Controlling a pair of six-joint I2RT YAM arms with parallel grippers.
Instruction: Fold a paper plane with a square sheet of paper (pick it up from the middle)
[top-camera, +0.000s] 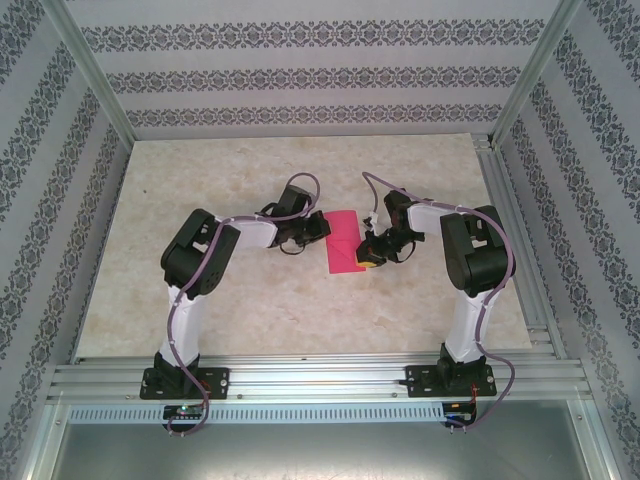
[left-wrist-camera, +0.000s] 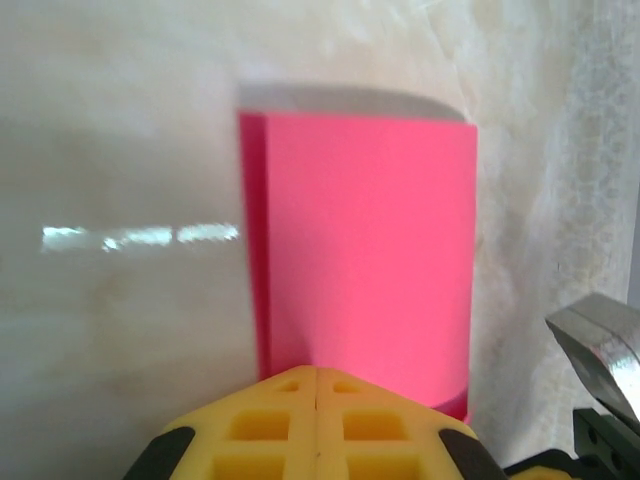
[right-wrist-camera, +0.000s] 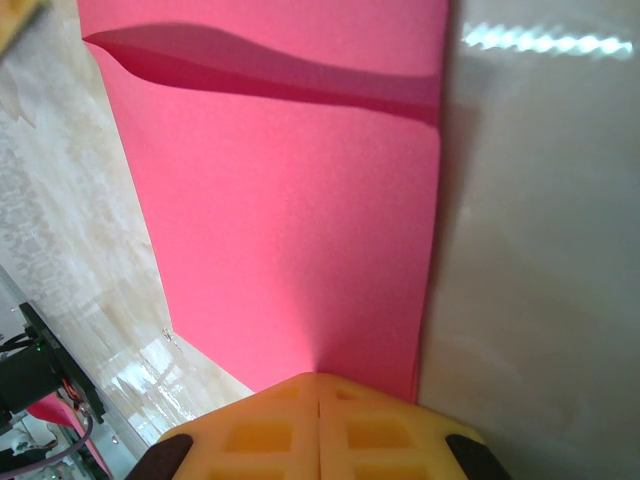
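Paper first: the sheet of paper (top-camera: 343, 242) lies at the middle of the counter (top-camera: 250, 300), a magenta rectangle taller than it is wide, flanked by both arms. On the overhead view the left hand (top-camera: 320, 229) sits at the sheet's left edge, up near its top corner. The right hand (top-camera: 368, 252) is tucked against the lower right corner.

Over to the left wrist view. The sheet (left-wrist-camera: 370, 250) runs up the centre of the frame, and along its left side a second, darker layer peeks out, so it is doubled over on itself. Its far edge stands a touch off the pale counter (left-wrist-camera: 120, 330), with a grey shadow behind it. The left hand (left-wrist-camera: 316, 395) comes in at bottom centre, yellow pads pressed flat together with just a thin seam between them, tips right on the near edge of the pink. Whether paper is actually caught in that seam, I cannot tell.

Now the right wrist view. The sheet (right-wrist-camera: 290, 230) covers the upper left and centre, and a wavy flap edge throws a dark band across the top. The counter (right-wrist-camera: 540, 250) shows on the right. The right hand (right-wrist-camera: 318, 395) is also pressed together, pads meeting at bottom centre, and the pink corner narrows straight into that seam. That looks like a pinch on the corner.
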